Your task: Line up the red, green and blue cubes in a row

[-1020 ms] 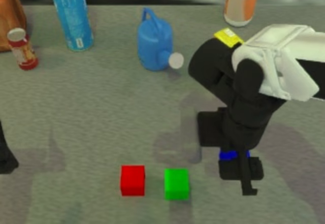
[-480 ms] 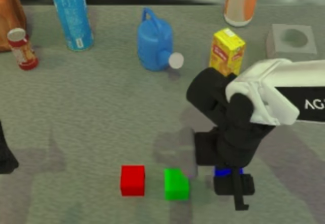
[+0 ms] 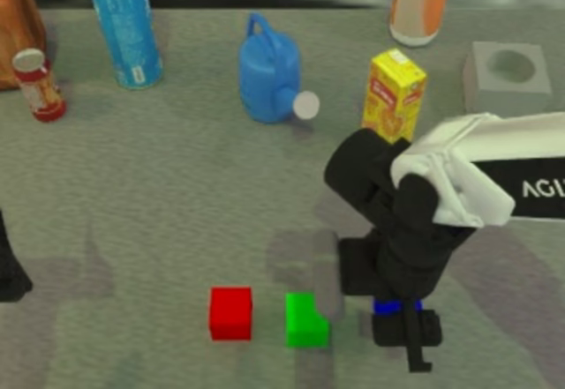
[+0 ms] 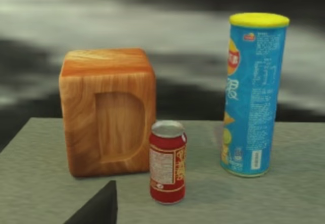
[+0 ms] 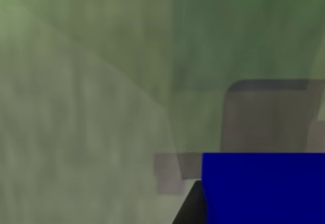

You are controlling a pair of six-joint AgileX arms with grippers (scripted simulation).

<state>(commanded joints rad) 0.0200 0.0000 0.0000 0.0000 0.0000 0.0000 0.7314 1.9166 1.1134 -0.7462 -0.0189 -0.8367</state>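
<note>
My right gripper (image 3: 399,317) holds the small matte deep-blue cube (image 3: 396,306) low over the bench (image 3: 177,213) beside the bright green cube (image 3: 306,320) — next, I'd judge, set it down in line.

Small cubes: you have three, one red cube (image 3: 230,312), one green cube (image 3: 305,319) and one blue cube (image 3: 396,306).
Arms: two, a right arm (image 3: 441,195) and a left arm (image 3: 9,270) at the table's left edge.
Tall tubes: one blue tube (image 3: 124,20).
Cans: one red can (image 3: 38,84).
Jugs: one blue jug (image 3: 269,71).
Cartons: one yellow carton (image 3: 394,92).
Bottles: one white and orange bottle (image 3: 419,1).
Grey blocks: one grey block (image 3: 511,75).
Wooden blocks: one wooden block (image 4: 107,111).
</note>
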